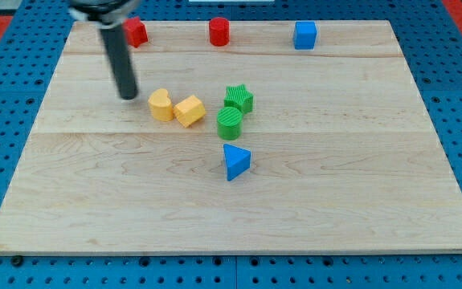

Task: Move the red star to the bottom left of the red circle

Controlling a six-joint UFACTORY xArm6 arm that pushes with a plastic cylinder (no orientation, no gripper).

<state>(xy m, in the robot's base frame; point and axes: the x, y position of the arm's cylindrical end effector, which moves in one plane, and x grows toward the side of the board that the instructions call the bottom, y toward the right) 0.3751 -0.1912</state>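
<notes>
Resting on the wooden board [359,241], my tip [128,96], a bare rod with no jaws to open or shut, stood below the red star [136,32]. From my tip, the star lay toward the view's top; the red circle [218,31] sat up and rightward.

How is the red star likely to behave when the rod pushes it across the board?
The red star looks small, squat and rigid, so it should slide, not tip, on the smooth wooden board. Its pointed outline may make it rotate under an off-centre push. My tip sits below it, towards the view's bottom, not touching.
</notes>
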